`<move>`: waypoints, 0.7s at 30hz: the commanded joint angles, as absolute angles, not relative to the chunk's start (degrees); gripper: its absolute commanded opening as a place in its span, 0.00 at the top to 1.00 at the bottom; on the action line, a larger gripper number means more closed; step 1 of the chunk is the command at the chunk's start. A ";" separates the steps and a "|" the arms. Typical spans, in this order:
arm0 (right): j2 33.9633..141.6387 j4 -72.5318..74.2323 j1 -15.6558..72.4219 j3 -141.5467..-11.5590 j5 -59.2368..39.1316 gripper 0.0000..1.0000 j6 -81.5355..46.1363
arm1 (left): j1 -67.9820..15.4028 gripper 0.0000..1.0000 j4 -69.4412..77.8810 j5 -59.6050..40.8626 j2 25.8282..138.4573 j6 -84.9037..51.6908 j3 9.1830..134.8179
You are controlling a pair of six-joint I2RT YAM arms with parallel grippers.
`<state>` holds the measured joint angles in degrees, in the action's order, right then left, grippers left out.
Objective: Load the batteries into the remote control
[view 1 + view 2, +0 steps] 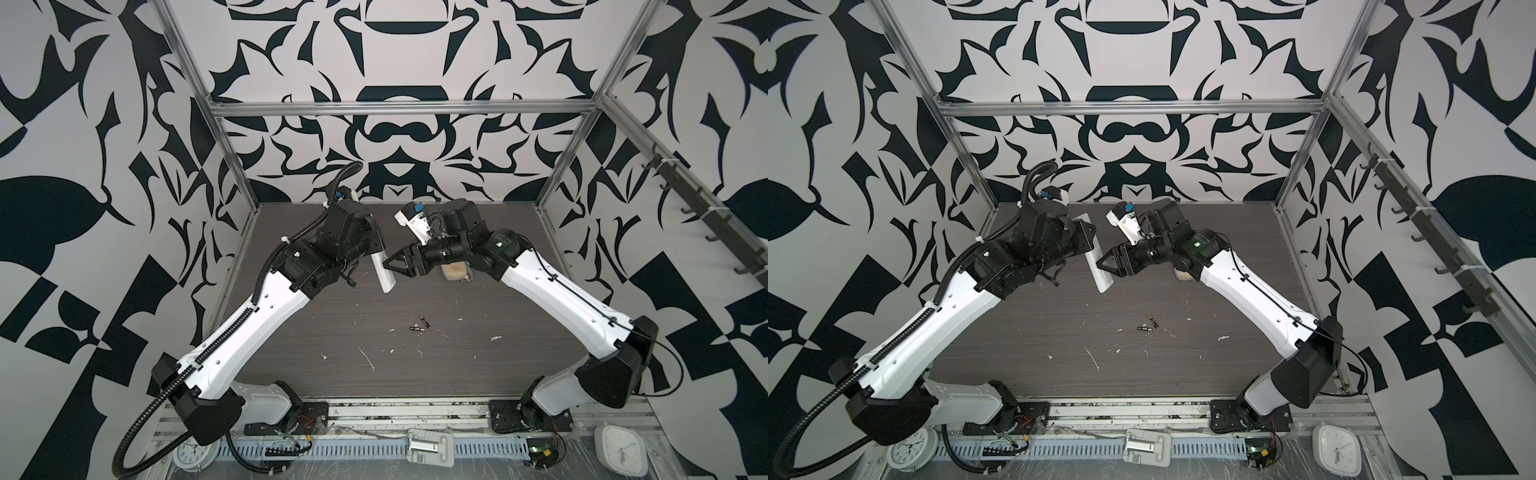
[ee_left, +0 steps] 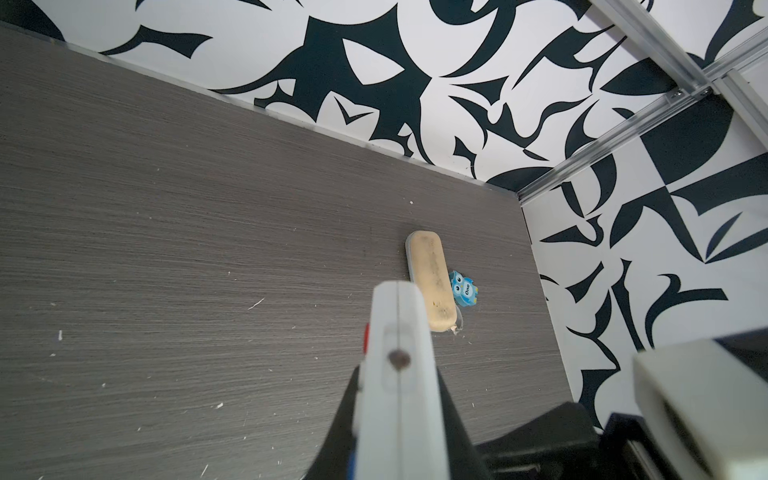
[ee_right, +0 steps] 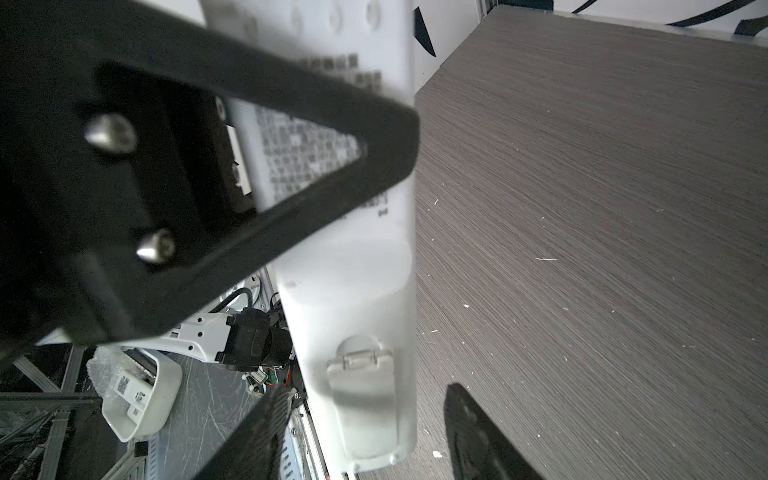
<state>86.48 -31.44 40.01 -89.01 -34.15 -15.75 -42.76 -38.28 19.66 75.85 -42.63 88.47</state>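
Mid-frame in a top view, left gripper (image 1: 375, 254) is clamped tight on the remote (image 1: 384, 277), held aloft. Right gripper (image 1: 395, 268) is part-open astride its lower end, gripping nothing yet. Cover (image 3: 365, 395) still on: catch the latch, pull squarely. Batteries (image 1: 419, 325) lie lower centre.

Remote control (image 3: 353, 282) — smooth white plastic, table (image 3: 582, 208) — matt woodgrain

The small blue owl figure (image 2: 462, 288) beside the beige case (image 2: 428, 274) is showing the word "One". The grey print on the back of the remote control (image 3: 353, 257) is blurring beyond reading.
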 commanded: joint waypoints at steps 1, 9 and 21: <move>86.42 -28.29 40.34 -88.77 -35.23 0.39 -16.86 | -42.55 1.00 -37.21 19.60 74.79 -43.41 87.63; 86.66 -27.16 40.43 -87.67 -36.55 0.39 -17.48 | -42.58 1.00 -36.04 18.85 74.59 -43.33 87.19; 86.76 -26.76 40.67 -86.92 -37.26 0.59 -17.46 | -42.62 1.00 -34.47 17.84 73.82 -43.33 85.70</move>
<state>87.46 -28.77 40.25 -86.83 -36.49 -17.82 -42.70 -36.27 18.39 75.50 -42.61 86.15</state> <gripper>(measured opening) 0.423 0.203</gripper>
